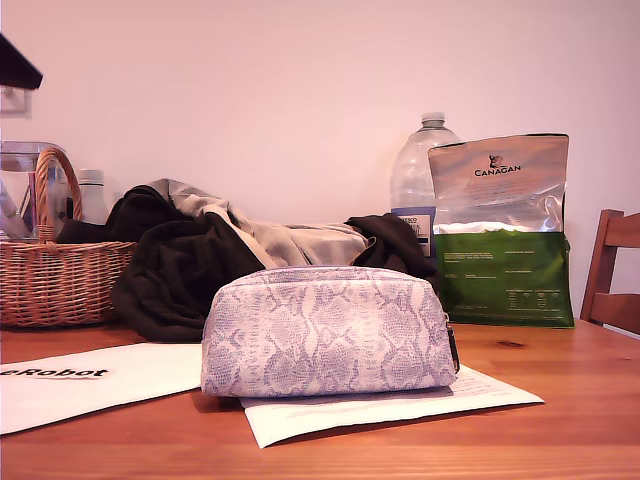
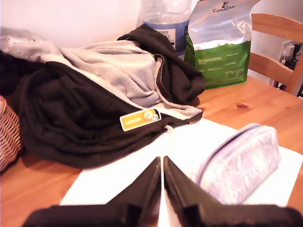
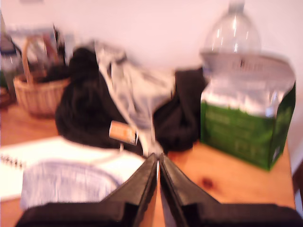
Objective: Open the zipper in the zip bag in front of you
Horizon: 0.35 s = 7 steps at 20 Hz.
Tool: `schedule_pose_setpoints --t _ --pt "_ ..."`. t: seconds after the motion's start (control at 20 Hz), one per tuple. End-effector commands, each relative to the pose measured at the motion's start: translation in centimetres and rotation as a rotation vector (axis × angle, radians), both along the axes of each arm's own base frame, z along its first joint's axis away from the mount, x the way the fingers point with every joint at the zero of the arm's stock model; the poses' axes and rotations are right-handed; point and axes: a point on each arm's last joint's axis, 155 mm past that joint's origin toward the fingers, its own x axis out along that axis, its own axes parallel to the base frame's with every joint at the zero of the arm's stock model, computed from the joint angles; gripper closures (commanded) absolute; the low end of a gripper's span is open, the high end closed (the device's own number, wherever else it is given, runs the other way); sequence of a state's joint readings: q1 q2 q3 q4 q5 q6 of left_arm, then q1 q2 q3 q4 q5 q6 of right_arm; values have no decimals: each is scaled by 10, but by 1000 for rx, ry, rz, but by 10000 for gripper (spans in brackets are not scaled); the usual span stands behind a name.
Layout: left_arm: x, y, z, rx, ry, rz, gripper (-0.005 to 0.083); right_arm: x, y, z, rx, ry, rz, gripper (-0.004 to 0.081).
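The zip bag (image 1: pixel 330 335), a lilac-and-cream snakeskin pouch, stands on a white sheet in the middle of the exterior view. Its zipper (image 1: pixel 330 270) runs along the top edge, and a small dark pull hangs at the end toward the exterior view's right. Only my first gripper shows in the exterior view. In the first wrist view my first gripper (image 2: pixel 162 161) is shut on nothing, apart from the zip bag (image 2: pixel 241 163), whose zipper (image 2: pixel 222 144) looks closed. The blurred second wrist view shows my second gripper (image 3: pixel 158 157) shut and empty, short of the zip bag (image 3: pixel 66 182).
A heap of black and grey clothing (image 1: pixel 190 265) lies right behind the pouch. A wicker basket (image 1: pixel 55 280) sits at the exterior view's left. A water bottle (image 1: pixel 420 175), a green and silver Canagan bag (image 1: pixel 505 235) and a wooden chair (image 1: pixel 612 270) are at its right.
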State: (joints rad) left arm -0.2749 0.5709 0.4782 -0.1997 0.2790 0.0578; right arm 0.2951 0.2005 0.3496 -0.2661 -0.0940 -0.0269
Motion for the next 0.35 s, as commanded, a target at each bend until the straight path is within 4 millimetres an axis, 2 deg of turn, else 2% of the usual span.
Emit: schedule_pose_setpoints --t 0.0,0.3 --pt "-2 0 -17 9 49 -1 795 0 0 -19 -18 60 0 783" --pt "-11 2 -38 35 140 0 795 -15 -5 -71 -81 268 0 783"
